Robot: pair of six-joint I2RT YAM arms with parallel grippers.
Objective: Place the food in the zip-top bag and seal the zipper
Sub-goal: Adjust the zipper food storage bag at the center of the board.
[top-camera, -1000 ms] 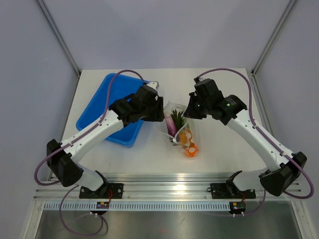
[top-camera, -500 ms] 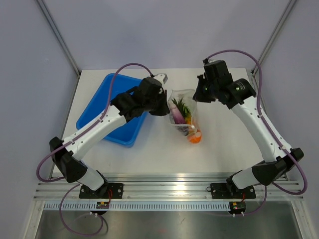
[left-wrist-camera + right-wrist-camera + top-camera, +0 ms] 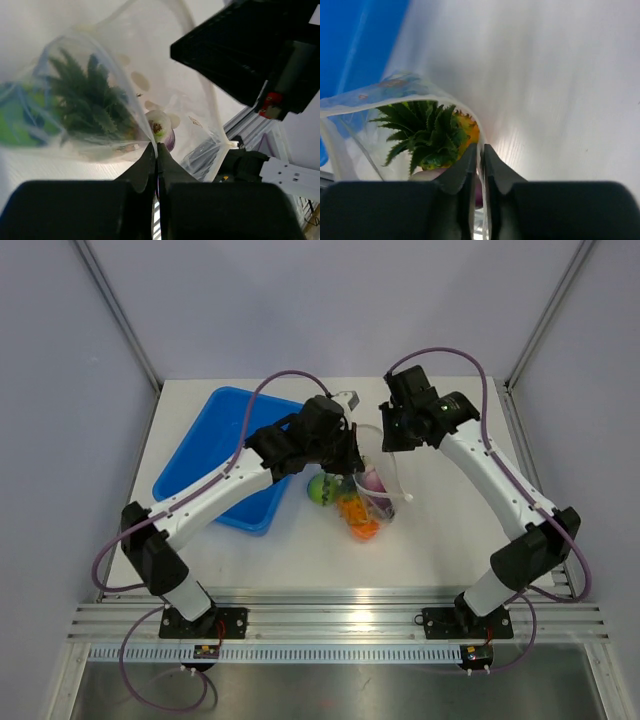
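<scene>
The zip-top bag [image 3: 383, 492] hangs between my two grippers with its mouth open. My left gripper [image 3: 347, 456] is shut on the mouth's left edge [image 3: 156, 145]. My right gripper [image 3: 386, 438] pinches the right edge [image 3: 481, 149], with the film in a hairline gap between its fingers. The zipper [image 3: 395, 94] runs as a thick clear strip around the open mouth. Inside the bag are the food items: a pineapple [image 3: 434, 131] with green leaves [image 3: 87, 100], an eggplant [image 3: 161, 131], an orange ball [image 3: 357, 512] and a green ball [image 3: 322, 488] low on the left.
A blue tray [image 3: 205, 465] lies left of the bag, under the left arm. The white table [image 3: 450, 540] runs to metal rails along the near edge. Grey walls and frame posts close in the back and sides.
The left gripper closed on the bag's edge. Both grippers moved together and the left one rose a little. The food has slid down and the green ball now shows.
</scene>
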